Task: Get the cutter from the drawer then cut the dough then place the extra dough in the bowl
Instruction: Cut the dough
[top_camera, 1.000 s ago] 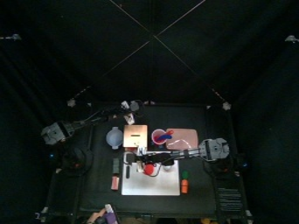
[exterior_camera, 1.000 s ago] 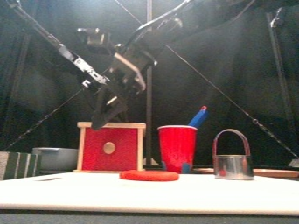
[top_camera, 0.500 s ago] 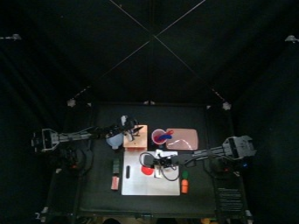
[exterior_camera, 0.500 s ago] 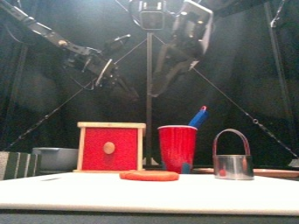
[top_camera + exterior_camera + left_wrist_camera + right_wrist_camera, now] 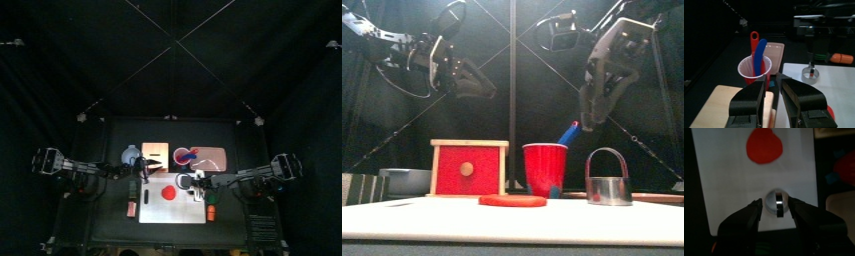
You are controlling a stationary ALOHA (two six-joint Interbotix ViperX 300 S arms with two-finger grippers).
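Note:
The round metal cutter [image 5: 609,181] with its wire handle stands upright on the white cutting board [image 5: 513,222], right of the flat red dough disc [image 5: 513,200]. My right gripper [image 5: 596,97] hangs open well above the cutter, not touching it. In the right wrist view the cutter [image 5: 779,204] shows down between the spread jaws, with the dough [image 5: 764,145] beyond. My left gripper [image 5: 460,80] hovers open and empty high above the wooden box [image 5: 469,168], whose red drawer front is shut. The blue-grey bowl [image 5: 406,181] sits left of the box.
A red cup [image 5: 545,170] holding a blue and a red toy knife stands behind the board, with the pink tray [image 5: 210,157] beside it. An orange toy food [image 5: 841,58] lies past the board.
The right arm has drawn back toward its own side. The right gripper's jaws have spread apart. Cutter and dough have stayed in place on the board.

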